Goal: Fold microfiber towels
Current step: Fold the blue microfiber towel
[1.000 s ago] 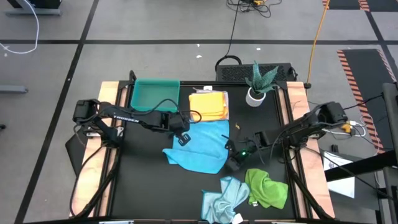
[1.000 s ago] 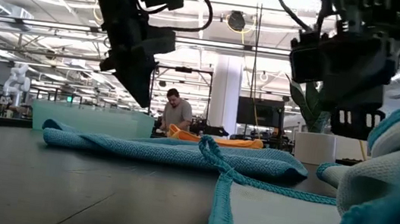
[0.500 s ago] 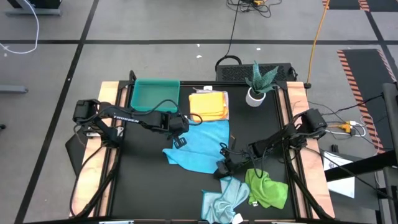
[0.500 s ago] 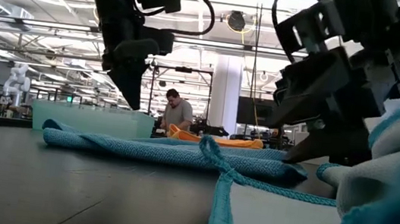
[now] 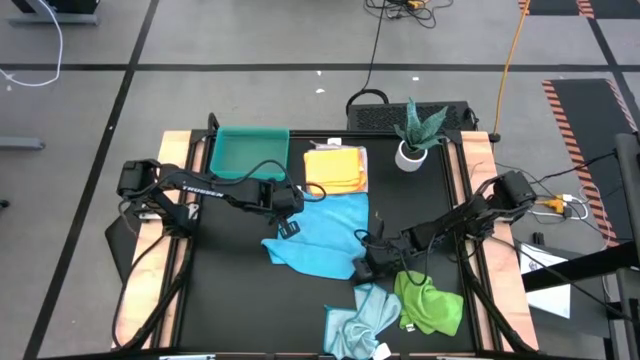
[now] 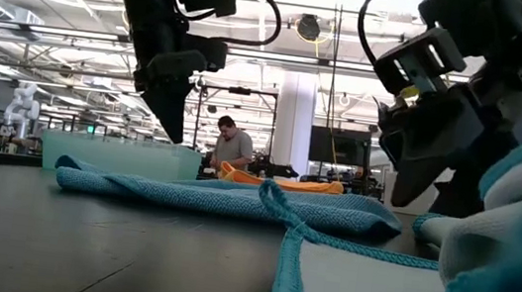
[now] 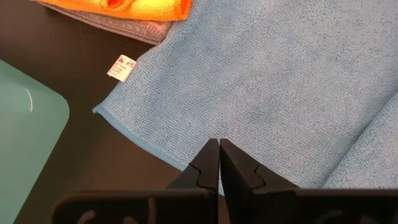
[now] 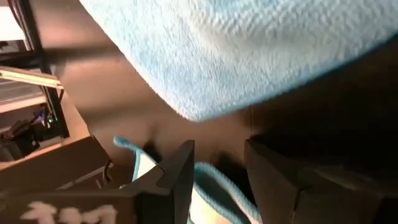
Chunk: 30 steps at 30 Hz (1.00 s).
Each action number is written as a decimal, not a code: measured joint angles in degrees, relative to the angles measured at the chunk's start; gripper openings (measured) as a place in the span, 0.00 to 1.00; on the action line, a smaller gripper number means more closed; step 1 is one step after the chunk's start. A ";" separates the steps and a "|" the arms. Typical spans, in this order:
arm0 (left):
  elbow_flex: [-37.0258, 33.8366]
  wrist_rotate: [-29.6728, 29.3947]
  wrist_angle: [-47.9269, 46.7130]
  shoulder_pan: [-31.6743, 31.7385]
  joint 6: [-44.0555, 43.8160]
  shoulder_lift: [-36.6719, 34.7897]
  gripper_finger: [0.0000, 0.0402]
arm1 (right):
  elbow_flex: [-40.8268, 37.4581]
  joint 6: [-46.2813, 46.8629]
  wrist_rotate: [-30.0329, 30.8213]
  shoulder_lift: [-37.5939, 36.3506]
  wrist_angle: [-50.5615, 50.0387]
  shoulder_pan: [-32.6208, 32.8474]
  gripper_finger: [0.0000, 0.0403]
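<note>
Lying rumpled mid-table, the bright blue towel [image 5: 322,237] looks soft, light and limp, best pinched at a hemmed corner. The left gripper [image 5: 291,226], fingers pressed together and empty, hovers just above its edge near a small white tag [image 7: 120,68] whose print is unreadable. The right gripper [image 5: 363,268], fingers parted, sits beside the towel's opposite corner, holding nothing.
</note>
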 joint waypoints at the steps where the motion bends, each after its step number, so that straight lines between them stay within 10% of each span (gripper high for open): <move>1: 0.00 0.00 0.00 0.00 -0.13 0.00 0.04 | 0.00 -0.17 0.49 0.00 0.02 -0.07 0.33; 30: 0.00 -0.22 0.24 -0.01 -1.94 0.00 0.04 | -0.02 -5.24 15.35 0.04 8.38 -2.06 0.22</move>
